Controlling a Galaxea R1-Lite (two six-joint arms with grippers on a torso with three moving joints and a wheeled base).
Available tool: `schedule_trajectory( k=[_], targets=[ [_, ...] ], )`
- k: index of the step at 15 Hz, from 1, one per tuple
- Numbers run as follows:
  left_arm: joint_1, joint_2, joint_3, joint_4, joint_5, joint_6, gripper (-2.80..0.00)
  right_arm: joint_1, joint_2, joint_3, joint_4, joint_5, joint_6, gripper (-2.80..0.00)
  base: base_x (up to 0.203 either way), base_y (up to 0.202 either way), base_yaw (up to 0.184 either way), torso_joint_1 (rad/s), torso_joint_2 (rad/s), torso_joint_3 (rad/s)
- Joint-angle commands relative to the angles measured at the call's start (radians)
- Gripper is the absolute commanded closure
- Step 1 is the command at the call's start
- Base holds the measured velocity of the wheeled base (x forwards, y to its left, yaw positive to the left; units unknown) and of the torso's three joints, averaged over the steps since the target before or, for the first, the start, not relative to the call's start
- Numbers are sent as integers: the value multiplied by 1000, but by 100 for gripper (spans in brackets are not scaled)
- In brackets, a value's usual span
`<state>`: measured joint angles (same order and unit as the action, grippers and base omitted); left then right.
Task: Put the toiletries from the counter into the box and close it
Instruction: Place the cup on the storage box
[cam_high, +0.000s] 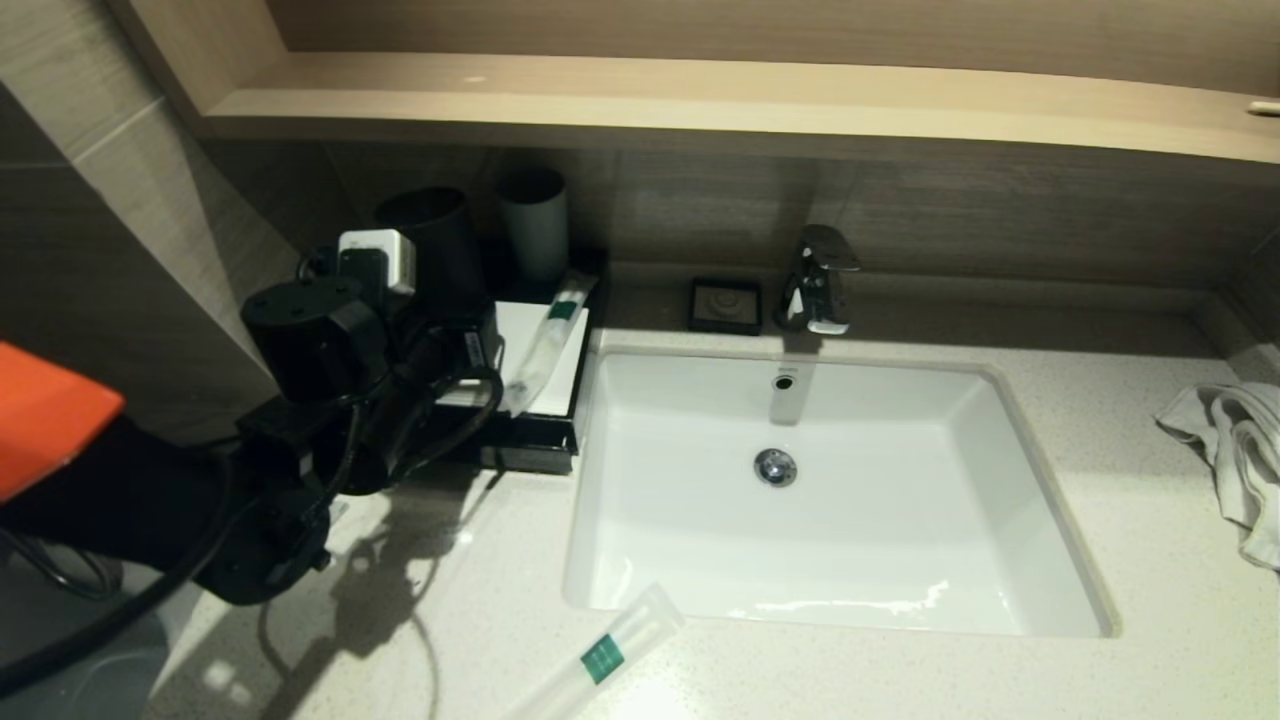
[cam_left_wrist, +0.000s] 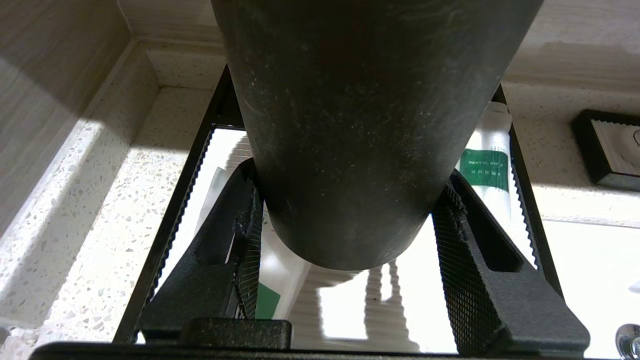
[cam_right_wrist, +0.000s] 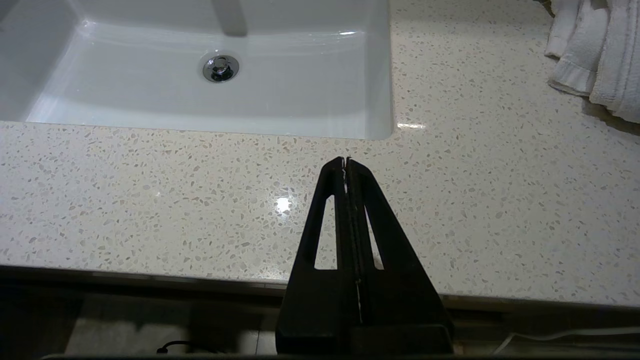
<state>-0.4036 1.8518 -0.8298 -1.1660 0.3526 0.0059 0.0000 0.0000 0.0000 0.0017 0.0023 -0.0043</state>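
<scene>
— Anything near the table's (cam_high: 1000, 680) front edge?
— One long packet (cam_high: 600, 660), and the right gripper (cam_right_wrist: 346, 161) pressed shut with bare room around it.
— Farther back?
— The left gripper (cam_left_wrist: 345, 225) is clamped around a dark cup (cam_left_wrist: 360, 125) above the box (cam_high: 530, 450) at the far left corner, packets (cam_left_wrist: 484, 170) lying on it.

Head camera looks down over the basin (cam_high: 840, 500)—shared with the closer, counter-level right wrist camera.

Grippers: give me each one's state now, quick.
Left gripper: closed on the black cup, over the box.
Right gripper: shut, empty, over the counter.
</scene>
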Motion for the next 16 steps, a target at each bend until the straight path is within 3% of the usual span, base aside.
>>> schedule_trajectory(
  k=[1, 16],
  targets=[
    [3, 17, -2, -8, 2, 0, 0, 0, 0, 0, 0, 1, 0, 0, 0, 0, 0, 0, 0, 0],
    [64, 99, -164, 46, -1, 0, 0, -1, 0, 0, 0, 1, 0, 0, 0, 0, 0, 0, 0, 0]
  ],
)
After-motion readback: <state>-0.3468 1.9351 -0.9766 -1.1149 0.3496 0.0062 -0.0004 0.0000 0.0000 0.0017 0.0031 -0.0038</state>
